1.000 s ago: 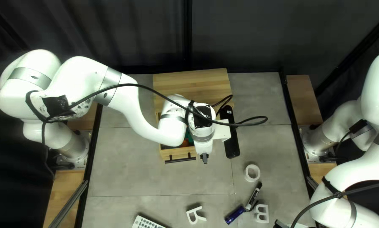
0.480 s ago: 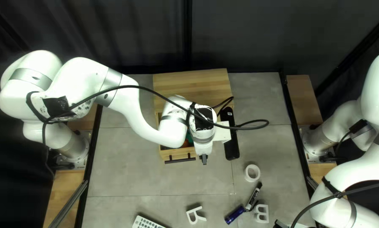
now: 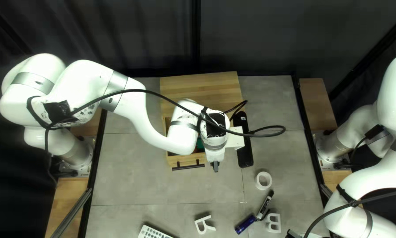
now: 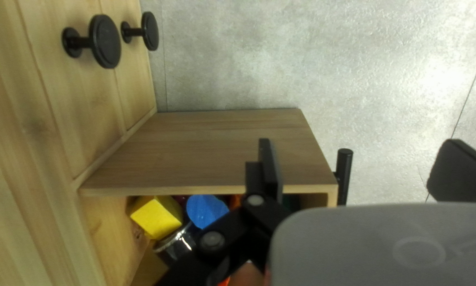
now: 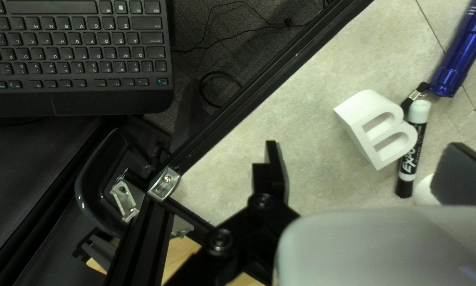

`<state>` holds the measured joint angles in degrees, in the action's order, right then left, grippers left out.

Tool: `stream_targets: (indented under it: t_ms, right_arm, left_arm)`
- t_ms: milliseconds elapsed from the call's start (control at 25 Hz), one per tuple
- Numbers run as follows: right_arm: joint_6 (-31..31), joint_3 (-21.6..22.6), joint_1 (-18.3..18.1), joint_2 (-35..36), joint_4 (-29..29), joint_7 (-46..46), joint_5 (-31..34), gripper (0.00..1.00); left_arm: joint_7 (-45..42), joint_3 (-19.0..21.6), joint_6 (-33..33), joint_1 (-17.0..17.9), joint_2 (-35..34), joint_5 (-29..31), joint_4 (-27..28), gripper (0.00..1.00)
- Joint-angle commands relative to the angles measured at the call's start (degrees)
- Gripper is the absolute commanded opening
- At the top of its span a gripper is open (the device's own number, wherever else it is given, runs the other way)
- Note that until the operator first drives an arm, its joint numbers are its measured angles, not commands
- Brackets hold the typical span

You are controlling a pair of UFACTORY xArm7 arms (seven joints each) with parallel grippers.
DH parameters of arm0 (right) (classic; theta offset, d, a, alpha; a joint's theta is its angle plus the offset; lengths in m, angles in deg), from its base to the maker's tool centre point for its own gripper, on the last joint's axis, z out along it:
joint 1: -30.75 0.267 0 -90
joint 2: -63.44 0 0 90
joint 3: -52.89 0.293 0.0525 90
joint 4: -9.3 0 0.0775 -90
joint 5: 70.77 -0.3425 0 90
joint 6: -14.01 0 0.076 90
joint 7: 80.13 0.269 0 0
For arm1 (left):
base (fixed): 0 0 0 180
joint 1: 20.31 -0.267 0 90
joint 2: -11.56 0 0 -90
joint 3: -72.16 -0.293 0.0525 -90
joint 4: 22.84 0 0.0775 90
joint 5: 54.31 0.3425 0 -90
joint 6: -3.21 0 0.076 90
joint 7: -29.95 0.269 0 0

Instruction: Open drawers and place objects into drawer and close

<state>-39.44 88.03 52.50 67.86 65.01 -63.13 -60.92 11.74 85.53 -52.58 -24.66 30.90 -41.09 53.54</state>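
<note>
With my left gripper [image 4: 361, 159] and right gripper [image 5: 366, 161] spread wide, and the yellow block [image 4: 156, 216] inside the open drawer [image 4: 206, 151], I should probably push the handle [image 4: 344, 168] straight and softly.

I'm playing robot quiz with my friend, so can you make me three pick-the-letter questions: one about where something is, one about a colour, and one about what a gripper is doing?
1. Where is the yellow block?
A. On top of the cabinet
B. In the drawer
C. Beside the white letter B

2. What colour is the shiny tube near the marker?
A. Red
B. Green
C. Blue

3. How is the left gripper?
A. Open
B. Shut on the yellow block
C. Shut on the white ring

Answers:
1. B: the left wrist view shows it inside the drawer's walls.
2. C: its blue body shows in the right wrist view.
3. A: its two fingers stand wide apart.
</note>
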Motion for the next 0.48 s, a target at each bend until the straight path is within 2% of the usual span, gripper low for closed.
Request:
stream_targets:
  t_ms: [40, 480]
  right_arm:
    - [0.00, 0.00, 0.00, 0.00, 0.00, 0.00, 0.00, 1.00]
    - [0.00, 0.00, 0.00, 0.00, 0.00, 0.00, 0.00, 1.00]
  left_arm:
    - [-0.02, -0.09, -0.30, 0.10, 0.49, 0.26, 0.33, 1.00]
    - [-0.19, -0.55, -0.25, -0.06, 1.74, 0.67, 0.53, 1.00]
